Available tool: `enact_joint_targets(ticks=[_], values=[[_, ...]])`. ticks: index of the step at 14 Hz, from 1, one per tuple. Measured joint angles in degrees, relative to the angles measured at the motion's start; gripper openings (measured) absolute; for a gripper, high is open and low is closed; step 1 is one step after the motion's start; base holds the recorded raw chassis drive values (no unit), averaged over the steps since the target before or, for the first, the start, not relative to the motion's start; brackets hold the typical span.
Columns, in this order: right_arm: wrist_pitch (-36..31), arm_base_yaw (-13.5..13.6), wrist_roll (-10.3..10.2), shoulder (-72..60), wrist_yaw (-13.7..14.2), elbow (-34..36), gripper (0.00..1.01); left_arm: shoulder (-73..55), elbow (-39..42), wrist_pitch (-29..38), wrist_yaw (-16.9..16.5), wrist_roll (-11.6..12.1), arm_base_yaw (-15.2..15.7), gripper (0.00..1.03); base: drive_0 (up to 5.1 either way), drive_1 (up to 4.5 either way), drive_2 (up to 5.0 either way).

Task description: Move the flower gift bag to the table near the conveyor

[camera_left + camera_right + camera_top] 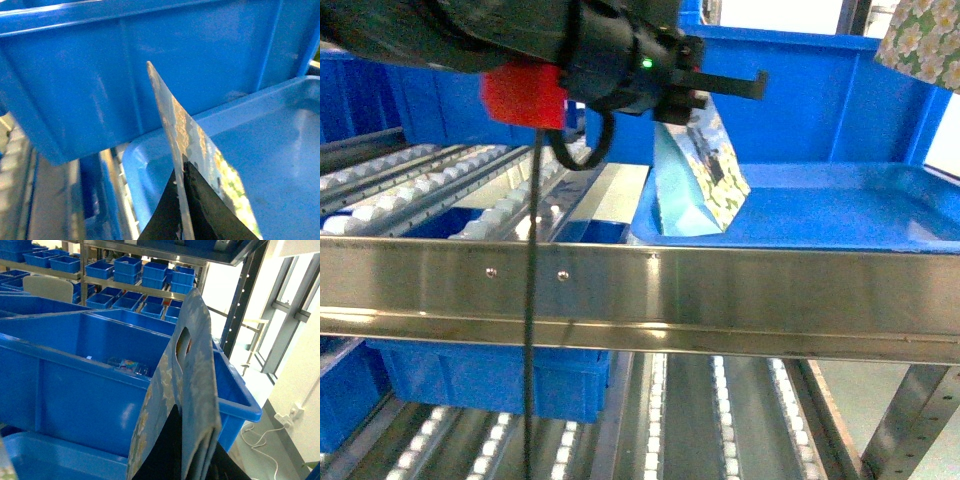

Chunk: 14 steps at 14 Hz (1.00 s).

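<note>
One flower gift bag [698, 175] stands in a shallow blue tray [850, 215] on the conveyor [640, 290]. My left gripper [705, 100] is shut on its top edge. In the left wrist view the black jaws of the left gripper [184, 200] pinch the bag's thin edge [182, 127] over the tray. My right gripper [200, 460] is shut on a second flowered bag [195, 370] with a cut-out handle, held up in the air. That bag's corner [923, 40] shows at the head view's top right. The table is out of view.
A tall blue bin [810, 95] stands right behind the tray. The conveyor's steel front rail crosses the head view, with white roller lanes [420, 180] on the left and another blue bin [490, 380] below. Shelves of blue bins [130, 275] stand behind.
</note>
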State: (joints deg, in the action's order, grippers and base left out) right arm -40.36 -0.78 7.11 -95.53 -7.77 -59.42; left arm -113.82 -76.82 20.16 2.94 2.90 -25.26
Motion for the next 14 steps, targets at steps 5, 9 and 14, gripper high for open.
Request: enact_joint_targets(ticks=[5,9,14], values=[[0.0,0.0,0.0,0.0,0.0,0.0,0.02,26.8,22.6,6.0,-0.4,0.6,13.5,0.02,0.0,0.0,0.0],[0.0,0.0,0.0,0.0,0.0,0.0,0.02,33.7,30.2,6.6,-2.2,0.5,15.5,0.02,0.0,0.0,0.0],[0.0,0.0,0.0,0.0,0.0,0.0,0.02,54.1,45.0,5.3,-4.0,0.1,20.0,0.02,0.0,0.0,0.0]])
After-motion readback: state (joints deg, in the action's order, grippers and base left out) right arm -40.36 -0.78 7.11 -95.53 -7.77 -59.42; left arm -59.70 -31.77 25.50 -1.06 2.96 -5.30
